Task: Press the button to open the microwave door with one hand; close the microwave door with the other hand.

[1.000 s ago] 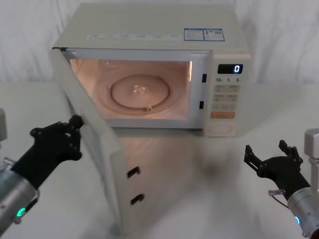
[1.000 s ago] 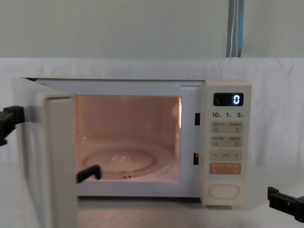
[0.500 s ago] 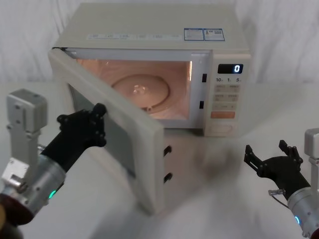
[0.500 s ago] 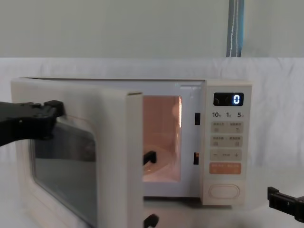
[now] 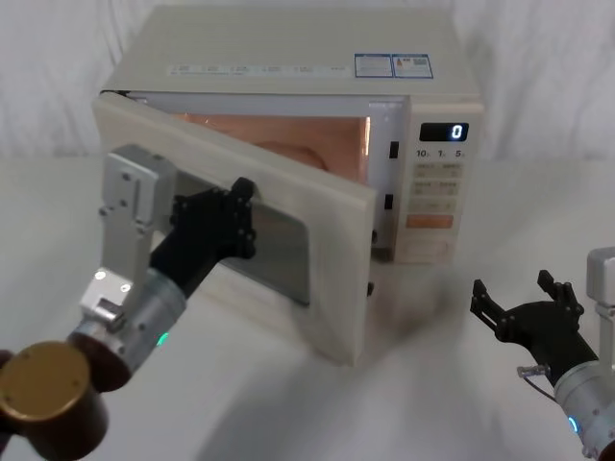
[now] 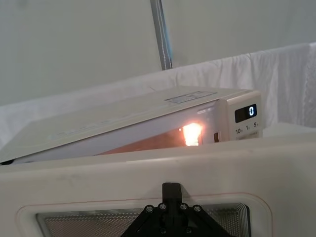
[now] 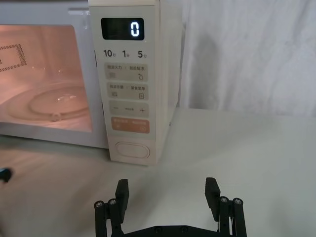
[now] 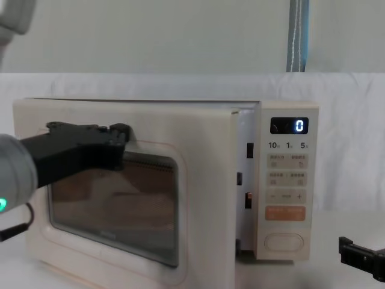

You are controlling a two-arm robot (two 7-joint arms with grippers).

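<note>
Microwave (image 5: 288, 43): set at the back of the counter (image 5: 452, 384), toward 12 o'clock from the robot; cavity lit, display at 0.

Door (image 5: 327, 206): hinged on the microwave's left side, caught partly ajar. In the head view its free edge stands out from the cavity toward 5 o'clock; in the chest view a narrow gap is left between that edge and the control panel. Its long axis runs across the microwave's front.

Left gripper (image 5: 226, 216): laid against the outer face of the door, at the upper rim of the window. In the left wrist view a fingertip (image 6: 171, 190) is seen resting on the frame just above the glass. Nothing is held; whether the jaws are parted cannot be told.

Right gripper (image 7: 168, 190): parked low at the counter's near right, about 4 o'clock from the microwave, jaws spread wide and empty.

Button (image 7: 131, 148): at the foot of the panel, well apart from the right gripper, at 11 o'clock in its wrist view.

Deciding relation: the latch side lies at about 2 o'clock from the left gripper, the nearer arm, so the closing is judged to need a push that way until the free edge is seated.
</note>
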